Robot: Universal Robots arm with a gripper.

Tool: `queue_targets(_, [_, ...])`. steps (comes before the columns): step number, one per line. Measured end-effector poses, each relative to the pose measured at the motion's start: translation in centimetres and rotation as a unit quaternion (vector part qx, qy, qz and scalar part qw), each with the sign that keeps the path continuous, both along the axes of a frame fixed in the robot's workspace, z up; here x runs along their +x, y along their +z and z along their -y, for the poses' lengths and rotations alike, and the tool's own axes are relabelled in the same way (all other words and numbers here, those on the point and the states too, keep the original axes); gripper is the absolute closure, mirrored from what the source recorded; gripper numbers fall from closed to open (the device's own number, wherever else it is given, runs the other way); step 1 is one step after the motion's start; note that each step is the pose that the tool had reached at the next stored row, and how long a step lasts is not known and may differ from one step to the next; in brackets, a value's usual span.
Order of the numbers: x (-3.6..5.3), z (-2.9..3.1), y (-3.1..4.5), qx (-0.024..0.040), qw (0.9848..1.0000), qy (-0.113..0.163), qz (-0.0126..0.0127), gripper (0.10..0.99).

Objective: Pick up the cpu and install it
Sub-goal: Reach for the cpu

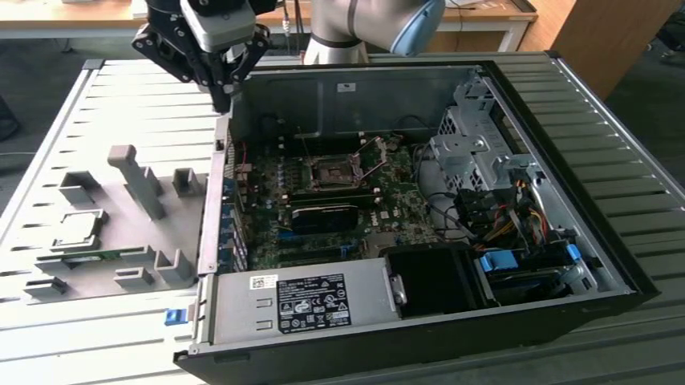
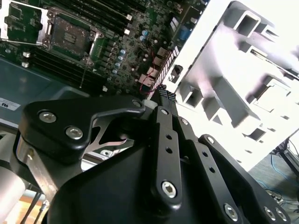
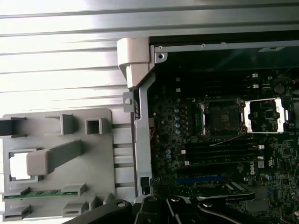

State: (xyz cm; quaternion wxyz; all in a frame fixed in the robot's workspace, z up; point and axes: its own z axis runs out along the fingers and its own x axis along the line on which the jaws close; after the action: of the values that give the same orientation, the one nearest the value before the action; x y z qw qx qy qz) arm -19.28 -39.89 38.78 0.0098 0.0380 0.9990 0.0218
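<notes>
Gripper [image 1: 223, 98] hovering over side wall of computer case [image 1: 321, 104], near rear corner. Fingertips pressed together, nothing pinched. Cpu [image 1: 80, 228] sitting in grey fixture [image 1: 128, 241] just outside case, well apart from gripper. Socket [image 1: 330, 171] inside case open.

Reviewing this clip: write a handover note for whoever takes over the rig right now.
Gripper: shut, holding nothing, above the computer case wall nearest the fixture.
Cpu: lying in the grey fixture, on the exterior view's left of the case.
Socket: open, looks empty.
Done: nothing to see yet.
Left: pick up the cpu and install it.
</notes>
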Motion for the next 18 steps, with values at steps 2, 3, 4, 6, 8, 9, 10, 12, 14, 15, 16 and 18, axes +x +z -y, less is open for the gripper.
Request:
queue_targets(2, [-0.28, -0.02, -0.01, 0.0, 1.0, 0.0, 0.0, 0.98])
queue_targets(3, [-0.44, -0.03, -0.01, 0.0, 1.0, 0.0, -0.0001, 0.98])
queue_targets(4, [-0.6, -0.04, -0.02, 0.0, 1.0, 0.0, -0.0001, 0.98])
queue_targets(6, [-0.98, -0.06, -0.02, -0.0001, 1.0, 0.0, -0.0001, 0.98])
queue_targets(8, [-1.44, -0.06, -0.03, 0.0, 1.0, 0.0, -0.0001, 0.98])
queue_targets(9, [-1.74, -0.06, -0.03, -0.0001, 1.0, 0.0, -0.0001, 0.98])
queue_targets(10, [-2.1, -0.05, -0.03, -0.0001, 1.0, 0.0, -0.0001, 0.98])
queue_targets(12, [-2.88, -0.05, -0.05, 0.0, 1.0, 0.0, -0.0001, 0.98])
queue_targets(14, [-3.5, -0.06, -0.05, 0.0, 1.0, 0.0, -0.0001, 0.98])
queue_targets(15, [-3.8, -0.06, -0.06, -0.0001, 1.0, 0.0, -0.0001, 0.98])
queue_targets(16, [-4.09, -0.06, -0.06, 0.0, 1.0, 0.0, -0.0001, 0.98])
queue_targets(18, [-4.54, -0.06, -0.08, 0.0, 1.0, 0.0, -0.0001, 0.98])
